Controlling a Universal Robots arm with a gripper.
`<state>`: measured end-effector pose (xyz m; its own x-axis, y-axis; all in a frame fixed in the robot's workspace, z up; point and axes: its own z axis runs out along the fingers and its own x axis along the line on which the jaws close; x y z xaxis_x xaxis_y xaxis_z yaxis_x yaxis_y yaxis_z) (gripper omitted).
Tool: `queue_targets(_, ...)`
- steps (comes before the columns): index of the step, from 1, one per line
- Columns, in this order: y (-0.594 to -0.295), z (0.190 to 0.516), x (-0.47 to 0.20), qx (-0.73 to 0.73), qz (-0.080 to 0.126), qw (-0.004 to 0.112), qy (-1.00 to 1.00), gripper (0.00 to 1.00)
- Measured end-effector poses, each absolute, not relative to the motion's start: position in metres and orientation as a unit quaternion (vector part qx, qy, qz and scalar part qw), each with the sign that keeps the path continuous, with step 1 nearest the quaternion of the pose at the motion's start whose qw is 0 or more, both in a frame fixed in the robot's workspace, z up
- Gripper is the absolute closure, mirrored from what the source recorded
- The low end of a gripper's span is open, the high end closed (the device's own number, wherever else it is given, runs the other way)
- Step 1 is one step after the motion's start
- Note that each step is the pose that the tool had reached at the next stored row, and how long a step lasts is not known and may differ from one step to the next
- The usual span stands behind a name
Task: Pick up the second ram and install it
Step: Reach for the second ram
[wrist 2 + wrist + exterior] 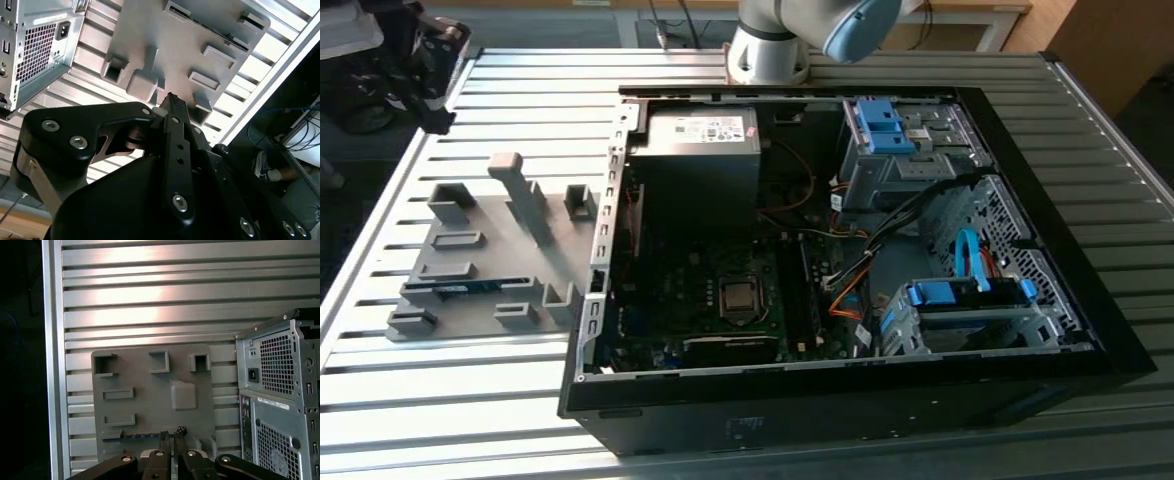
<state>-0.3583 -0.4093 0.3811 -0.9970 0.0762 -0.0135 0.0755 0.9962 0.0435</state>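
Note:
The second ram (455,290) is a thin blue-green stick lying in a slot of the grey holder plate (467,250), on the exterior view's left, beside the open PC case (854,250). The first wrist view has the same ram (134,436) as a blue strip along one edge of the holder plate (150,380). My gripper (171,434) hangs well above that plate, its black fingers pressed together with nothing between them. In the second wrist view the gripper (171,100) points down at the holder plate (175,45).
The holder plate carries several raised grey blocks, one a tall post (520,195). The case's rear panel (280,390) stands close beside the plate. The ribbed metal table (494,400) ends at a rail (49,365). The arm's base (767,50) stands behind the case.

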Motion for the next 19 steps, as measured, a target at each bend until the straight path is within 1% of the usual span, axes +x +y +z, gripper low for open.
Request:
queue_targets(1, -0.4146, 0.3811, -0.3763, 0.038, 0.021, 0.008, 0.999, 0.76)
queue_targets(19, -0.4173, 0.3810, -0.3855, 0.038, 0.021, 0.008, 0.999, 0.76)
